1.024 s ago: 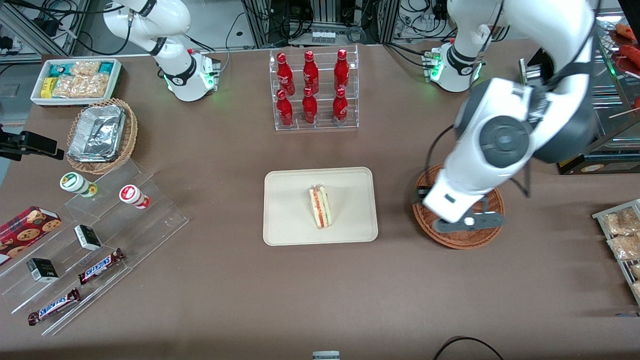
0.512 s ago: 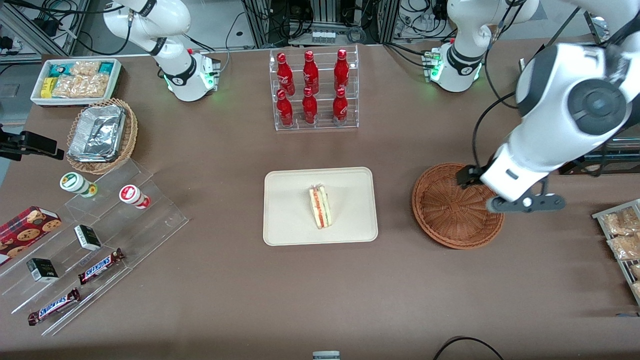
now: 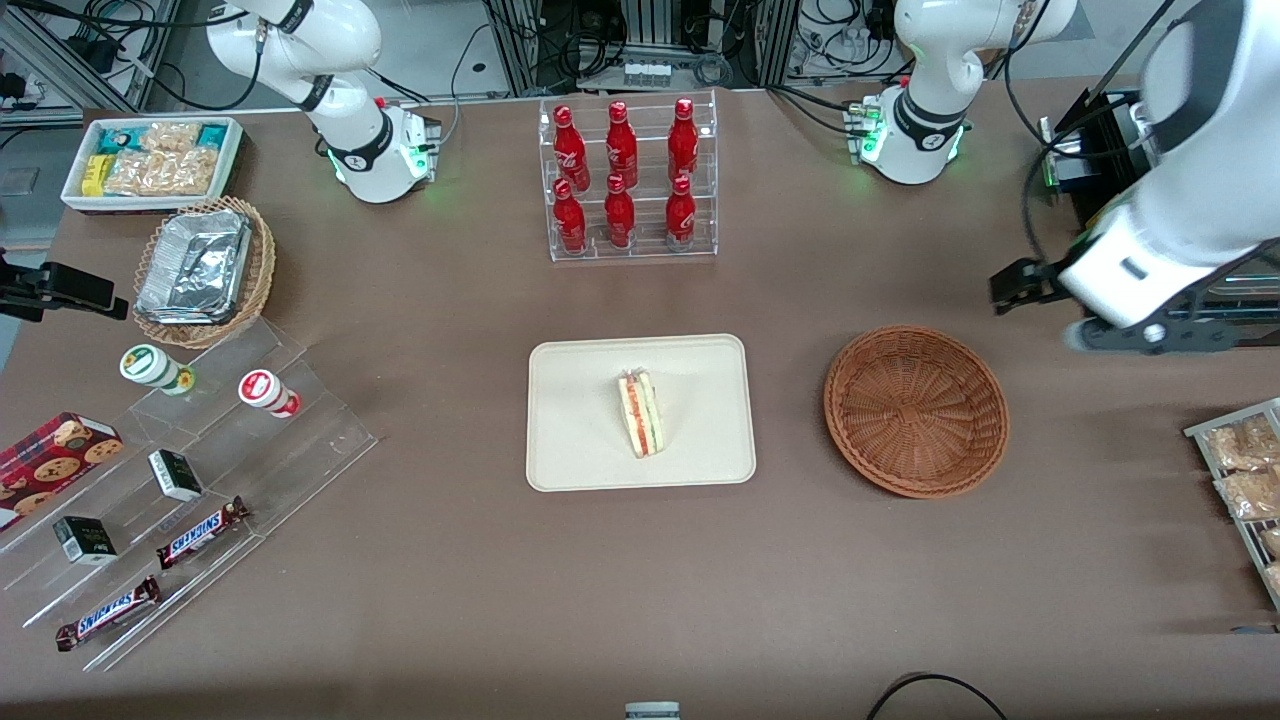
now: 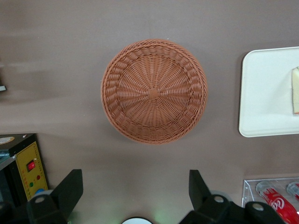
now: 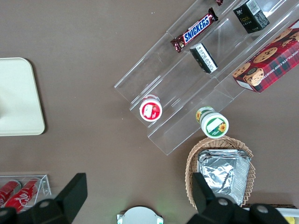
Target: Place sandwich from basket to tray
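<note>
Front view shows me the sandwich (image 3: 640, 413) already lying on the tray (image 3: 580, 450), long axis toward the camera, the basket (image 3: 915, 410) empty, and my gripper (image 3: 1085, 315) above the table's working-arm end, its 2 fingers spread and holding nothing.

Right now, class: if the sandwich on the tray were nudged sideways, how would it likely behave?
The sandwich stands on a narrow edge, so it would probably topple. Its layers might separate. The tray looks smooth, so it may slide. The gripper hangs open, beside the basket.
</note>
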Controlling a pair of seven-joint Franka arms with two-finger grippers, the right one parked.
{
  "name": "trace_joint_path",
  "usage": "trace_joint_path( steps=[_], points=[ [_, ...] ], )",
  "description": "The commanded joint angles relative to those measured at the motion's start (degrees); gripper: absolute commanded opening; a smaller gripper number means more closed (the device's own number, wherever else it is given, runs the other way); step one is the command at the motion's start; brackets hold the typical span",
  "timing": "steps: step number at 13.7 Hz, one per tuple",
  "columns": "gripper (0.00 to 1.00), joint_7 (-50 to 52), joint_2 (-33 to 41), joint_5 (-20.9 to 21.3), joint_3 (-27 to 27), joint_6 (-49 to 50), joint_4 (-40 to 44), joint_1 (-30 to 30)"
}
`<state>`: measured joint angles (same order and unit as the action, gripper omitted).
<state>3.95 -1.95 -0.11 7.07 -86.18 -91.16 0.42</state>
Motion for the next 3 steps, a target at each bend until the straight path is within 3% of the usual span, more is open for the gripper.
trace_joint_path(
  steps=[1,3],
  points=[
    [1.0,-5.2,3.1,-1.5,-2.2,3.9,0.0,0.3],
    [1.0,-5.4,3.4,-1.5,-2.9,4.2,0.2,0.4]
  ],
)
